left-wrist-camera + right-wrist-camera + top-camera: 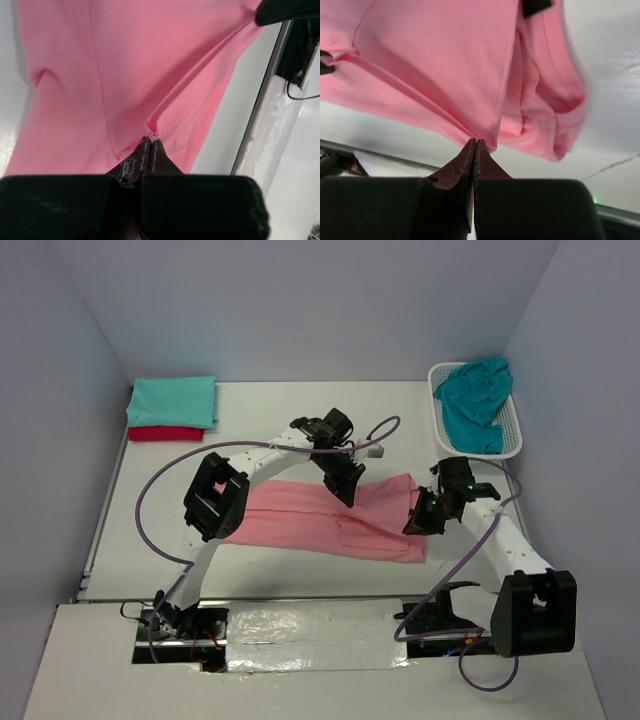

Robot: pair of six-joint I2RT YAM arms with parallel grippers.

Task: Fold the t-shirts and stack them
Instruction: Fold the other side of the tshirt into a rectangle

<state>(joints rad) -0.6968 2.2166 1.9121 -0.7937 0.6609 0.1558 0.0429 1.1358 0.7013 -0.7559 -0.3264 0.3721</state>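
The salmon pink t-shirt (320,520) lies partly folded across the table's middle; it fills the left wrist view (125,75) and the right wrist view (445,65). My left gripper (345,490) is shut on a pinch of cloth in its middle. My right gripper (418,522) is shut on its right edge (476,141), lifting that end. The light mint-teal t-shirt (172,400) lies folded on the crimson red t-shirt (165,434) at the far left. The darker teal-blue t-shirt (474,400) lies crumpled in the basket.
A white lattice basket (516,440) stands at the far right. Grey walls close in the table on three sides. A foil-covered strip (310,625) runs along the near edge between the arm bases. Purple cables loop off both arms.
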